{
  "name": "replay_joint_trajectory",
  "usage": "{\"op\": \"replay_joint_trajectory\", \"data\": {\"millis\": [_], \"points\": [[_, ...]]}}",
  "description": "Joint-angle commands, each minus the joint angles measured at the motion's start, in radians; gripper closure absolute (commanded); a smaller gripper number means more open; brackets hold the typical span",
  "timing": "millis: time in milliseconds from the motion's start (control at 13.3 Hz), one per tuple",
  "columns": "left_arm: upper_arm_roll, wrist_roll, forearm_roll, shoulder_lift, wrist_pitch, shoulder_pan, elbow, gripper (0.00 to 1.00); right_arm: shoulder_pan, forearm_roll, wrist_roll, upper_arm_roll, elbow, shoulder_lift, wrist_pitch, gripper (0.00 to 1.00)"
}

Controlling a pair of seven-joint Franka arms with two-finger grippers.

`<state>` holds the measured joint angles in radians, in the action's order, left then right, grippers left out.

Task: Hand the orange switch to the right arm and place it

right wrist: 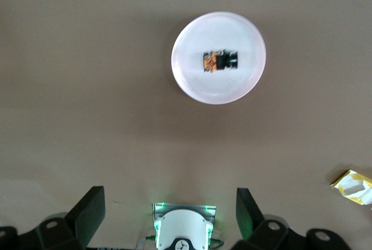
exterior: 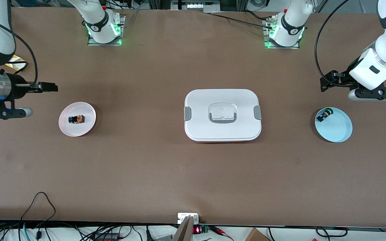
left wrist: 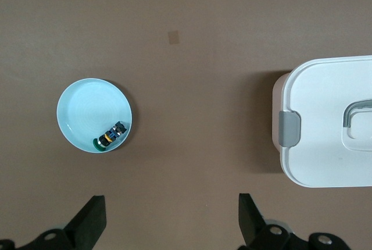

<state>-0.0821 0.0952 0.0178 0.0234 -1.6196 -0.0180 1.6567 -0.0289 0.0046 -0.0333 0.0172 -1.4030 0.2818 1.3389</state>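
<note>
orange switch (exterior: 76, 118) is laid in pink plate (exterior: 66, 128) | left gripper (exterior: 328, 82) spread, empty | right gripper (exterior: 47, 87) spread, empty, held over table (exterior: 146, 167)

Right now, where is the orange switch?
The orange switch lies in the pink dish toward the right arm's end of the table, no pincer touching it.
</note>
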Motion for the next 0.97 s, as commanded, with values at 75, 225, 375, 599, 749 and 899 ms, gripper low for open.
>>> {"op": "replay_joint_trajectory", "data": {"millis": [75, 225, 375, 599, 749, 899], "points": [[0.004, 0.001, -0.013, -0.008, 0.000, -0.014, -0.008, 0.00, 0.009, -0.029, -0.007, -0.036, 0.035, -0.003, 0.084, 0.00], [-0.002, 0.006, -0.012, -0.010, 0.003, -0.014, -0.008, 0.00, 0.012, -0.034, 0.006, -0.034, 0.035, -0.036, 0.124, 0.00], [-0.004, 0.005, -0.010, -0.008, 0.001, -0.014, -0.009, 0.00, 0.012, -0.034, 0.010, -0.034, -0.043, -0.082, 0.193, 0.00], [-0.004, 0.006, -0.010, -0.008, 0.003, -0.014, -0.009, 0.00, 0.041, -0.035, 0.013, -0.039, -0.139, -0.127, 0.282, 0.00], [-0.004, 0.006, -0.010, -0.008, 0.003, -0.014, -0.009, 0.00, 0.130, -0.037, 0.087, -0.115, -0.162, -0.147, 0.278, 0.00], [-0.004, 0.006, -0.010, -0.008, 0.003, -0.014, -0.009, 0.00, 0.153, -0.037, 0.079, -0.143, -0.165, -0.150, 0.273, 0.00]]}}
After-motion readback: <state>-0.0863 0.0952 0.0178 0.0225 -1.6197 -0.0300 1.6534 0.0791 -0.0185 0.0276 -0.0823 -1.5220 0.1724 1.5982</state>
